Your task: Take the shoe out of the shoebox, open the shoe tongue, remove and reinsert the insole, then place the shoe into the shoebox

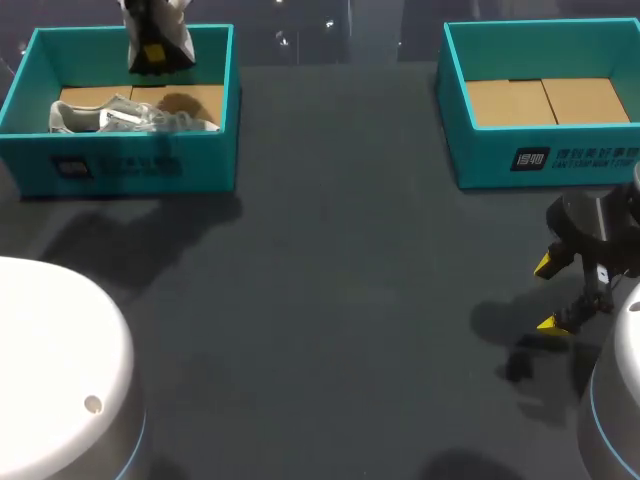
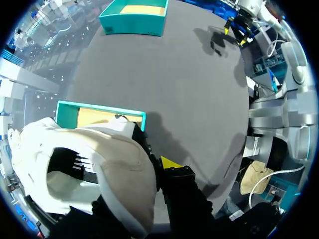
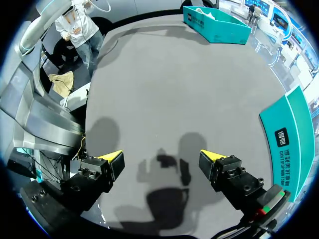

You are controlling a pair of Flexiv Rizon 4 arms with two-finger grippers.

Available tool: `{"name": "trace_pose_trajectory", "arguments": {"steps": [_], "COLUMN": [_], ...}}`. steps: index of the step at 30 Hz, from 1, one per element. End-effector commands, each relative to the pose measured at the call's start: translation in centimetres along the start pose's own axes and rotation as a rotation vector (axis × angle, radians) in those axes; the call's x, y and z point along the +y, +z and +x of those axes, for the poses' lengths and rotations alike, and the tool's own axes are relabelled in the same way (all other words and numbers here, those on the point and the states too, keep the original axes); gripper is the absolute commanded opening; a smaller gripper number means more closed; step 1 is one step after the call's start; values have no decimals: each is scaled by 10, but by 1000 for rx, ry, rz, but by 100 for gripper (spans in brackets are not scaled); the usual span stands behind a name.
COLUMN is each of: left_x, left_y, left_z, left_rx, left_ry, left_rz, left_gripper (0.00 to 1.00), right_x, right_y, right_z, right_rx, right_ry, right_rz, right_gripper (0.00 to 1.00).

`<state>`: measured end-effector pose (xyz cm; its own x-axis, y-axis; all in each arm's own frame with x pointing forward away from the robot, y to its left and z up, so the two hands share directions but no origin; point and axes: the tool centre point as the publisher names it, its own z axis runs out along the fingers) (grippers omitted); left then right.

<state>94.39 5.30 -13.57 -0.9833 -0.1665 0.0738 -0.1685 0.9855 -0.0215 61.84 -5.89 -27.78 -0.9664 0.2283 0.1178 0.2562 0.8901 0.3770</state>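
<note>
My left gripper [image 1: 152, 50] hangs over the far side of the left teal shoebox [image 1: 130, 165], shut on a white shoe [image 1: 178, 30]. In the left wrist view that shoe [image 2: 89, 169] fills the space at the gripper [image 2: 158, 167], its opening toward the camera; one yellow tip shows beside it and the other is hidden. A second grey-white shoe [image 1: 130, 118] lies on its side inside the box. My right gripper [image 1: 552, 295] is open and empty well above the table at the right, and in its own view the gripper [image 3: 162, 159] has only bare table between the fingers.
A second teal shoebox [image 1: 480, 160] with a bare cardboard floor stands at the back right, just beyond my right gripper; it shows as the shoebox [image 3: 294, 139] at the right edge of the right wrist view. A white arm base [image 1: 60, 370] sits at the front left.
</note>
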Motion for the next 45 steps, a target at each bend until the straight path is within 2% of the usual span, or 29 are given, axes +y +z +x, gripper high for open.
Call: {"name": "trace_pose_trajectory", "arguments": {"steps": [1, 3, 5, 9, 18, 25, 33, 37, 40, 42, 45], "left_x": [-1, 0, 7, 28, 84, 118, 146, 162, 175, 186, 186], "left_y": [-2, -2, -1, 0, 8, 10, 22, 20, 22, 23, 23], "left_z": [-2, -4, -16, -48, -121, -163, -196, -206, -210, -219, -219], "left_rx": [4, -8, -10, -9, -11, 18, 1, 12, -28, -13, -13], "left_ry": [1, 14, 72, 117, 71, 134, 189, 368, 563, 690, 690], "left_rz": [-5, -5, 5, -22, -48, -42, -66, -35, -82, -178, -178], "left_gripper": [0, 0, 0, 0, 0, 0, 0, 0, 0, 0, 0], "right_x": [0, 0, 0, 0, 0, 0, 0, 0, 0, 0, 0], "right_y": [0, 0, 0, 0, 0, 0, 0, 0, 0, 0, 0], "right_z": [1, 1, 1, 1, 1, 1, 1, 1, 1, 1, 1], "right_rx": [-2, -2, -2, -2, -2, -2, -2, -2, -2, -2, -2], "right_ry": [0, 0, 0, 0, 0, 0, 0, 0, 0, 0, 0], "right_rz": [1, 1, 1, 1, 1, 1, 1, 1, 1, 1, 1], "right_gripper": [100, 100, 100, 100, 100, 100, 100, 100, 100, 100, 100]}}
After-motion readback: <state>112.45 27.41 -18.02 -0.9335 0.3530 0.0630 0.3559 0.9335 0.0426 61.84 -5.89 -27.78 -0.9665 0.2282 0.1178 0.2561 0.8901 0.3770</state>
